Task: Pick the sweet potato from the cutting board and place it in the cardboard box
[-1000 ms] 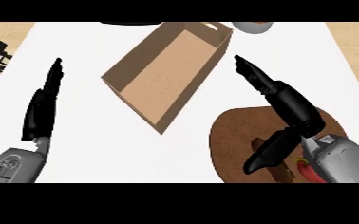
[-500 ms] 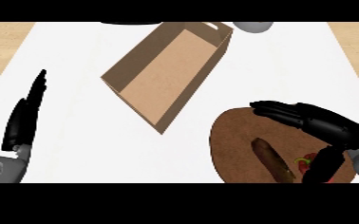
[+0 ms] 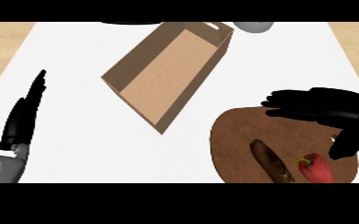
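Observation:
A long brown sweet potato [image 3: 272,162] lies on the round dark-wood cutting board [image 3: 237,137] at the lower right, beside a red pepper [image 3: 317,167]. My right hand [image 3: 324,107] hovers over the board's upper right part, palm down, fingers pointing left and thumb hanging down, open and holding nothing; it does not touch the sweet potato. The open cardboard box [image 3: 168,73] sits tilted in the middle of the white counter, up and left of the board. My left hand [image 3: 23,116] rests open at the left edge, fingers up.
A grey round object [image 3: 253,26] sits at the counter's far edge, right of the box. A dark object [image 3: 129,23] shows at the top edge. The wooden counter edge [image 3: 14,40] shows at the far left and right.
My right hand has swung from pointing up beside the box to lying across the cutting board's upper right. The left hand has slid left and lower. The box and the sweet potato stayed put.

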